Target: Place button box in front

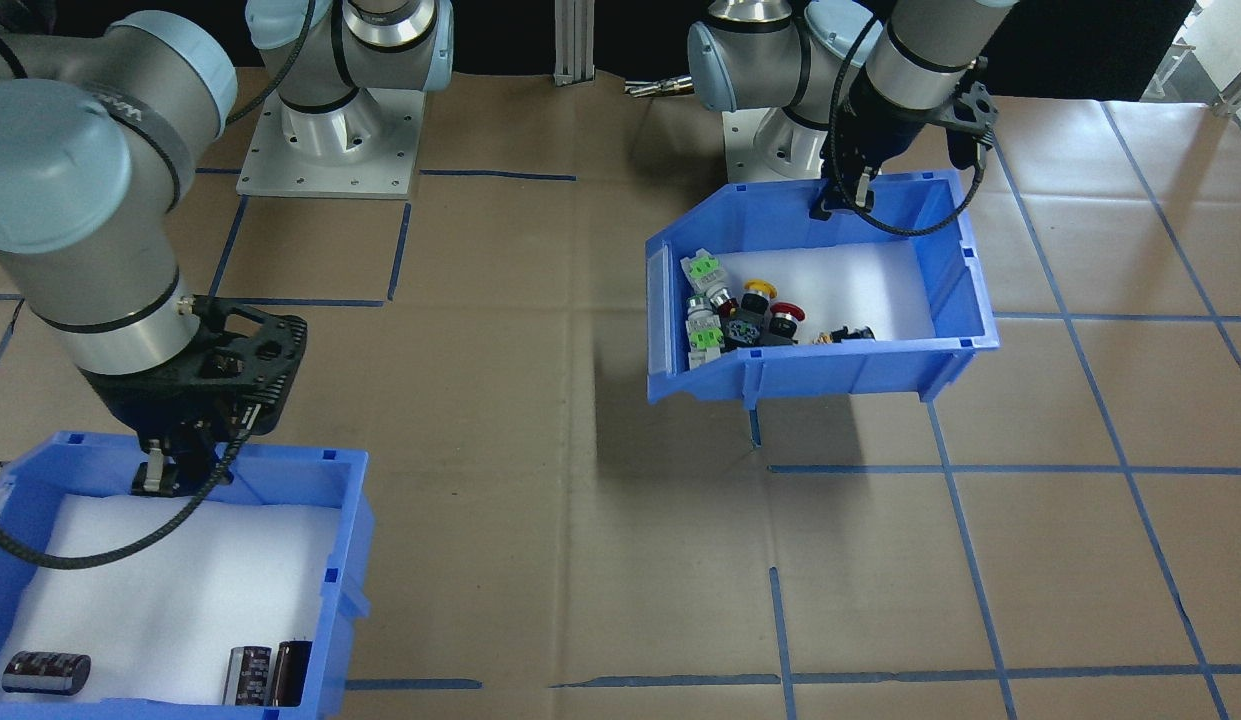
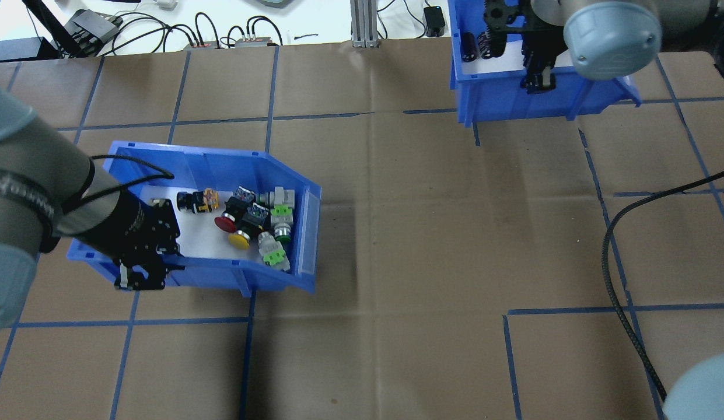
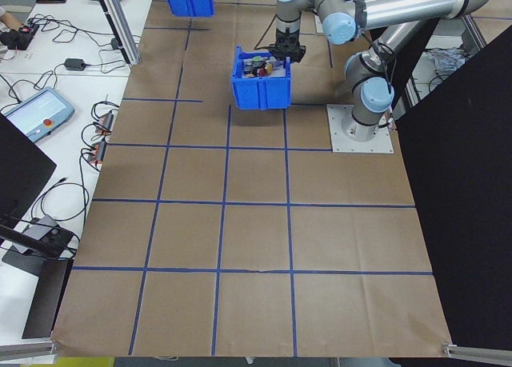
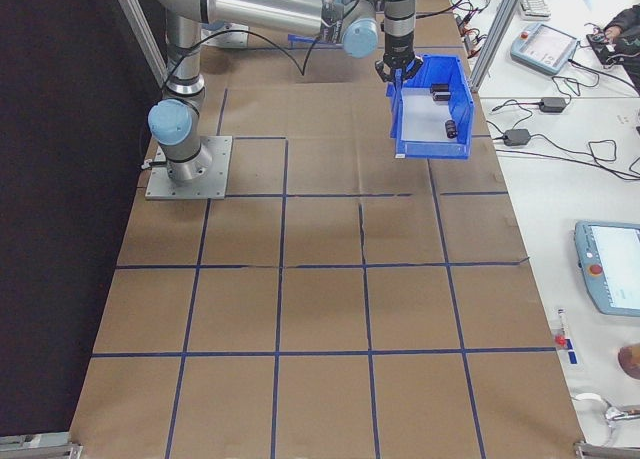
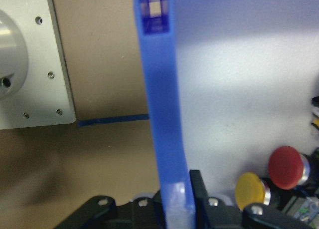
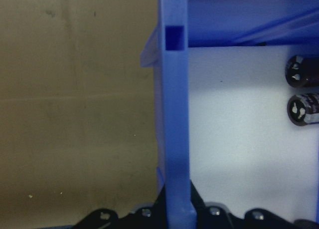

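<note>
Your left gripper (image 2: 141, 274) is clamped on the near wall of the button box (image 2: 245, 166), one finger inside and one outside, as the left wrist view shows with the blue wall pinched between the black fingers (image 5: 199, 189). The box hangs tilted above the table, its shadow on the paper below it, with the sloped lip end lower and pointing toward the table's middle. It sits on the robot's left half, fairly near the left arm's base plate (image 1: 780, 135). The push-buttons (image 2: 254, 224), green, yellow, red and black, have gathered on the white foam liner (image 1: 860, 280) toward the low lip end.

Your right gripper (image 1: 170, 470) is closed on the wall of the second blue bin (image 1: 345, 560), which hangs above the far right part of the table as seen from overhead. The right wrist view shows that wall running between its fingers (image 6: 197, 206). Inside this bin lie a few black cylinders (image 1: 270, 675) on white foam, well apart from the gripped wall.

Between the two bins the table is covered in brown paper (image 2: 408, 233) marked into squares with blue tape lines (image 2: 566, 309). A black cable (image 2: 615, 280) trails across the right side. Beyond the table's far edge you see a white bench with cables and small devices (image 2: 210, 35), and the side views show pendant controllers (image 4: 610, 264) there.
</note>
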Available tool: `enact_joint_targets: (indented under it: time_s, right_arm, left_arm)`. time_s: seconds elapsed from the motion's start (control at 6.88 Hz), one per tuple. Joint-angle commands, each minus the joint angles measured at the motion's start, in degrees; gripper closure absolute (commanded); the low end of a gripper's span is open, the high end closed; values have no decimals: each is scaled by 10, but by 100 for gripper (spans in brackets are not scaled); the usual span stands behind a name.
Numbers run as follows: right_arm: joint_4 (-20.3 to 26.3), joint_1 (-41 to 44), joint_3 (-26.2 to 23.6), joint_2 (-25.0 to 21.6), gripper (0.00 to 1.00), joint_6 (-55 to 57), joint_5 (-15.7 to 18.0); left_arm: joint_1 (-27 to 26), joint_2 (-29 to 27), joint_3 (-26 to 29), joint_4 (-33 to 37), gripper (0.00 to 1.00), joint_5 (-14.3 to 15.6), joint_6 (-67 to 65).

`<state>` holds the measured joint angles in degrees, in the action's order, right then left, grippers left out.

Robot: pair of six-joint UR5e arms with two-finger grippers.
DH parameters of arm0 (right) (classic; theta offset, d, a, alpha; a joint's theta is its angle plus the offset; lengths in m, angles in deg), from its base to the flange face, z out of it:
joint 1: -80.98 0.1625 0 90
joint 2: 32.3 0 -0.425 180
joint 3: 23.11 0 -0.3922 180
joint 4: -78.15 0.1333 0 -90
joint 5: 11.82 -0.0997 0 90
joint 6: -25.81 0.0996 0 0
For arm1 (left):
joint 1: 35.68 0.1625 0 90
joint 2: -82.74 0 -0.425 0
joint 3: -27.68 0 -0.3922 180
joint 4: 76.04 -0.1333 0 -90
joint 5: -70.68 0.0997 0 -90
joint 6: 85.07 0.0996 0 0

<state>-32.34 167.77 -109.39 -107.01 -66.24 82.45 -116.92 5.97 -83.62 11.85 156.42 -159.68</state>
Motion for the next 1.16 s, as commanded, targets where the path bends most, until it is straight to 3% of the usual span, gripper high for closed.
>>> enact_joint_targets:
  time_s: [0.0,0.44,0.58,0.73,0.87,1.02]
  right_arm:
    - [-1,-68,-74,-63,98,-98,-14]
    - [48,-158,-172,-181,98,-168,-58]
    - [53,-166,-212,-224,98,-168,-67]
    - [47,-167,-244,-255,98,-167,-66]
    - [42,-176,-261,-274,98,-167,-67]
    - [48,-187,-263,-275,98,-168,-67]
  left_arm:
    - [-21,-165,146,-17,100,-5,-7]
    - [-113,-302,310,-25,100,-6,-104]
    - [-143,-335,346,-25,100,-20,-155]
    - [-168,-363,377,-38,100,-58,-190]
    - [-186,-380,392,-45,99,-62,-207]
    - [-198,-406,396,-101,96,-85,-228]
